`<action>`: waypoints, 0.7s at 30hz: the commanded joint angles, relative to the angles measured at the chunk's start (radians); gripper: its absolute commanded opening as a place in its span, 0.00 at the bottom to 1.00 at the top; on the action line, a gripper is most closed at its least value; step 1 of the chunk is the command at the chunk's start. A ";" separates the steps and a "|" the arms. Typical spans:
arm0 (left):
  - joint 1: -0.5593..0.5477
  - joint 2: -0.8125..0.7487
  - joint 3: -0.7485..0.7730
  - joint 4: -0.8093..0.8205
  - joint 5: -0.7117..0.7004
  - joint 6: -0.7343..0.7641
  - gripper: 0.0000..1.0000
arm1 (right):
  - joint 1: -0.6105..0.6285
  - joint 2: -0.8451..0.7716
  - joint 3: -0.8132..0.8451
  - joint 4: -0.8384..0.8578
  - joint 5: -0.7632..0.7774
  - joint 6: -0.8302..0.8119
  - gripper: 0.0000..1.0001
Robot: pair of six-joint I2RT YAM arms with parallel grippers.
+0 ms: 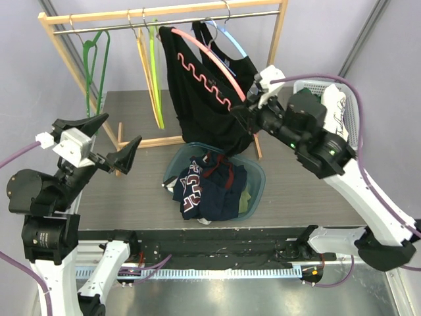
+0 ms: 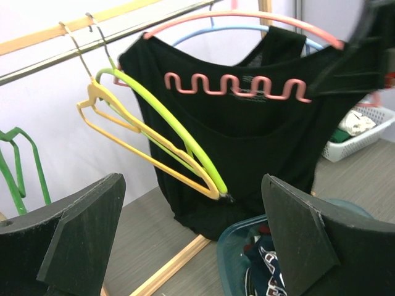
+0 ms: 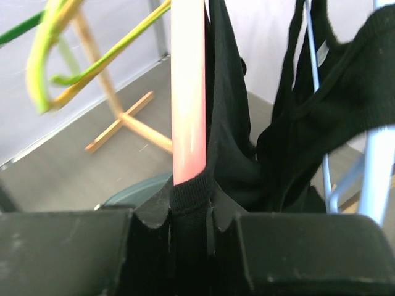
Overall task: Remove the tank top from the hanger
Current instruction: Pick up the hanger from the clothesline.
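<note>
Grey floor, white walls, wooden rack (image 1: pixel 164 12) with a metal rail across the back. Black tank top (image 1: pixel 200 105) is still on the pink hanger (image 1: pixel 210 56), lifted off the rail mid-rack, its lower hem just above the teal bin (image 1: pixel 260 172), which is full of clothes (image 1: pixel 207 187). Blue hanger (image 1: pixel 233 43) sits right behind it, with one strap draped over or near it.

Right gripper (image 1: pixel 245 113) is clamped on the tank top at the pink hanger's right end. Wrist view shows black fabric pinched between the fingers, with the pink bar running down into the hem. Can't tell if the hanger tip is pinched too; the fabric hides it.

Left gripper (image 1: pixel 108 139) has its jaws wide apart, holds nothing, sits well left of the garment and faces it. Lime hanger (image 1: pixel 153 66) and green hanger (image 1: pixel 87 72) are bare on the rail to the left. White basket (image 1: pixel 356 118) is at far right.
</note>
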 commanded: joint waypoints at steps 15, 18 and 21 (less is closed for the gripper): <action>0.006 0.075 0.092 0.038 -0.027 -0.143 0.97 | 0.005 -0.260 0.314 -0.211 -0.189 0.008 0.01; 0.004 0.069 0.083 0.045 -0.022 -0.140 0.97 | 0.006 -0.246 0.406 -0.205 -0.238 0.010 0.01; 0.004 0.064 0.079 0.048 -0.016 -0.135 0.97 | 0.005 -0.231 0.462 -0.207 -0.259 0.008 0.01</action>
